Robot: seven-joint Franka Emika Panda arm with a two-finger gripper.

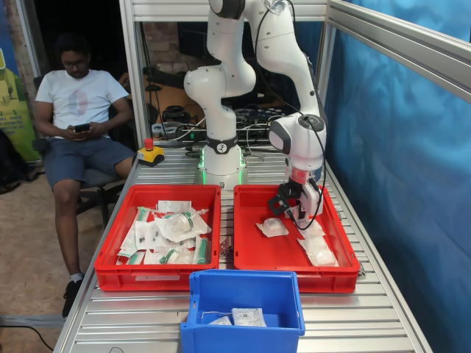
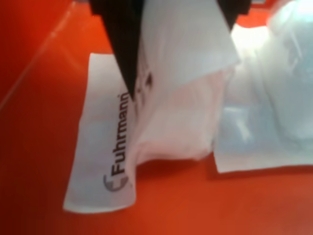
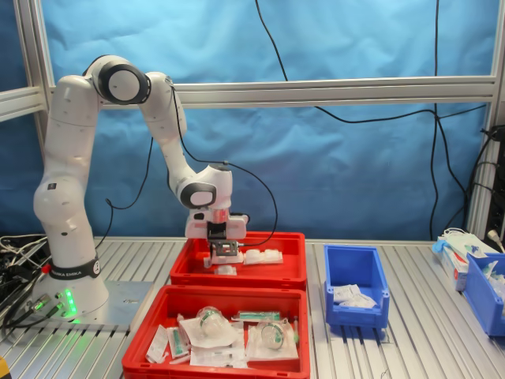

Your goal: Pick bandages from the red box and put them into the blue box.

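The red box [image 1: 259, 254] stands at the first exterior view's right and holds a few white bandages [image 1: 273, 227]; in the second exterior view it is the farther red crate [image 3: 237, 277]. My gripper [image 1: 303, 213] is low inside it, also seen in the second exterior view [image 3: 223, 257]. In the wrist view the black fingers [image 2: 122, 54] are shut on a white bandage pouch [image 2: 171, 112] printed "Fuhrmann", whose free edge hangs to the red floor. Another pouch [image 2: 274, 98] lies beside it. The blue box [image 1: 243, 278] stands in front with two pouches [image 1: 248, 317] inside; it also shows in the second exterior view [image 3: 355, 316].
A twin red crate [image 1: 158, 278] with green-marked packets [image 1: 176, 228] sits beside the red box. A yellow stop button [image 1: 150, 153] stands behind it. A man [image 1: 77, 110] sits off the table. Another blue bin [image 3: 481, 288] is at the second exterior view's far right.
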